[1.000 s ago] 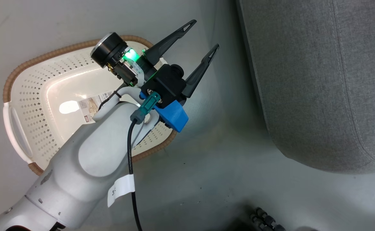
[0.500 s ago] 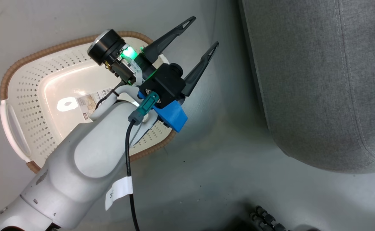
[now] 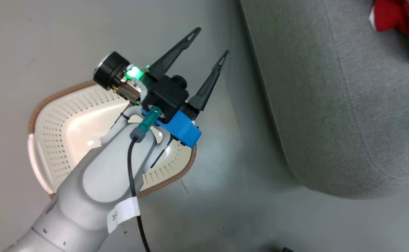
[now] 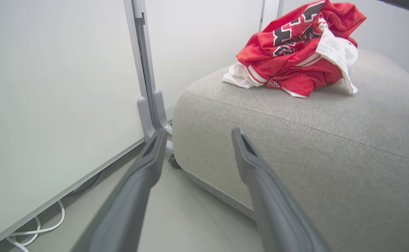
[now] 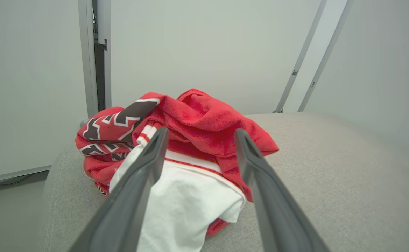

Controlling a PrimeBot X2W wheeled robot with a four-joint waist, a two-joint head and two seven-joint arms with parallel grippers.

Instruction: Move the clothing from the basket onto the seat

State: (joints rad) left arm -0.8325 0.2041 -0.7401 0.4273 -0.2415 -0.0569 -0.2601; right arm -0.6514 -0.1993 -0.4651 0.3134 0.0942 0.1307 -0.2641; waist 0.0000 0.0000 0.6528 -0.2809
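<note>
Head view has the left gripper [image 3: 213, 40] hanging over the floor between the basket [image 3: 50, 147] and the seat [image 3: 330, 105], its two fingers spread with nothing between them. The clothing [image 3: 393, 17] lies in a crumpled heap on top of the seat, well apart from the basket and back from the seat's rounded corner. What shows of the basket's inside is bare, though the pale forearm hides part of its bottom. In the right wrist view the right gripper [image 5: 201, 130] is also spread wide and points at the heap, with the white lining showing between its fingers; whether a finger touches the cloth I cannot tell. The transfer looks as good as done, so the step in hand is probably drawing clear. Doing that well means keeping the right fingers apart and backing straight away along their own line, so that no fold catches and drags the heap toward the edge. The left arm should lift away from the basket's rim, which would also uncover the hidden part of the bottom for a check. I count one basket, one seat, two grippers and one heap of clothing; how many garments it holds cannot be told.
</note>
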